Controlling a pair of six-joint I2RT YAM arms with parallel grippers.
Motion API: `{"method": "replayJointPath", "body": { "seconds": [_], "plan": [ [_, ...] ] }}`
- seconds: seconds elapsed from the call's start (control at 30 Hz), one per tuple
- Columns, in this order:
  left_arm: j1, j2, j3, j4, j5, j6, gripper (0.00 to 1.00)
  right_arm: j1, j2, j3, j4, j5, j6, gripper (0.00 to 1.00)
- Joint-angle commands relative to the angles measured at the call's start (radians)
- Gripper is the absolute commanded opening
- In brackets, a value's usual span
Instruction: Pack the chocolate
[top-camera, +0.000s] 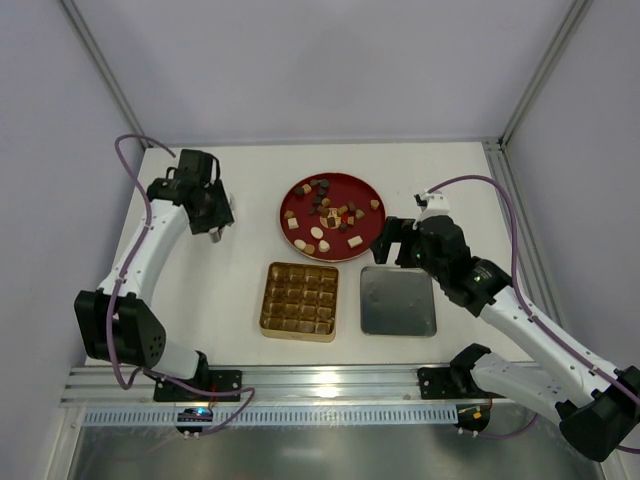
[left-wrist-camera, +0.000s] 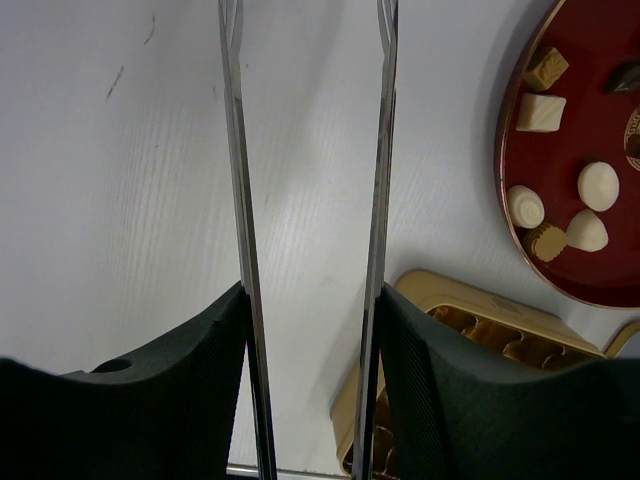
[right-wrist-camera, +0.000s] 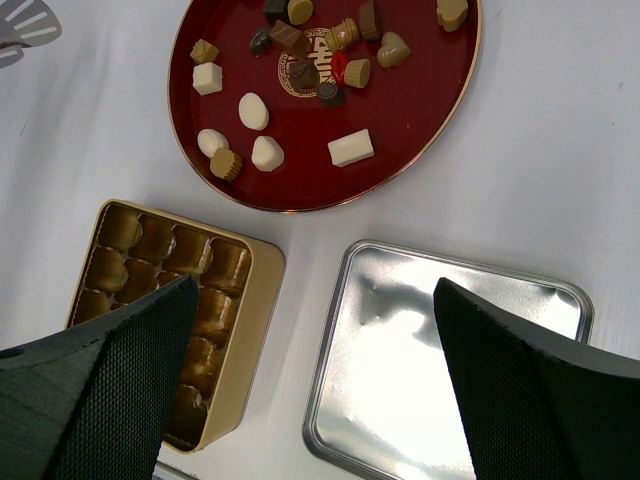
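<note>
The chocolate is several small dark, tan and white pieces lying on a round red plate at the table's middle back. The pieces also show in the right wrist view and the left wrist view. A gold gridded box lies in front of the plate with its cells empty. My left gripper is left of the plate and holds metal tongs; the tong arms are apart with nothing between them. My right gripper is open and empty, above the plate's right edge and the back edge of a silver lid.
The silver lid lies flat to the right of the gold box. Bare white table lies left of the box. Grey walls and frame posts close in the back and sides. A metal rail runs along the near edge.
</note>
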Motion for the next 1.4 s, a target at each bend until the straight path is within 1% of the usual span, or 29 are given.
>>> {"method": "replayJointPath", "body": {
  "seconds": [0.0,0.3,0.47,0.67,0.9,1.2,1.37],
  "plan": [
    [-0.027,-0.045,0.080,-0.048,0.031,0.023,0.52,0.001,0.004,0.018,0.020,0.022,0.002,1.00],
    [-0.149,0.011,0.235,-0.097,0.034,0.001,0.52,0.001,-0.006,0.028,-0.003,0.042,-0.001,1.00],
    [-0.240,0.061,0.303,-0.111,0.026,-0.020,0.52,0.001,-0.019,0.024,-0.018,0.049,-0.001,1.00],
    [-0.322,0.087,0.326,-0.105,0.018,-0.039,0.52,-0.001,-0.037,0.018,-0.025,0.057,-0.001,1.00],
    [-0.412,0.173,0.384,-0.114,-0.005,-0.056,0.52,0.001,-0.051,0.017,-0.037,0.065,-0.003,1.00],
    [-0.478,0.239,0.398,-0.106,-0.005,-0.074,0.52,0.001,-0.071,0.001,-0.046,0.074,0.002,1.00],
    [-0.517,0.239,0.360,-0.103,-0.006,-0.095,0.51,0.001,-0.078,-0.006,-0.043,0.074,0.010,1.00]
  ]
}}
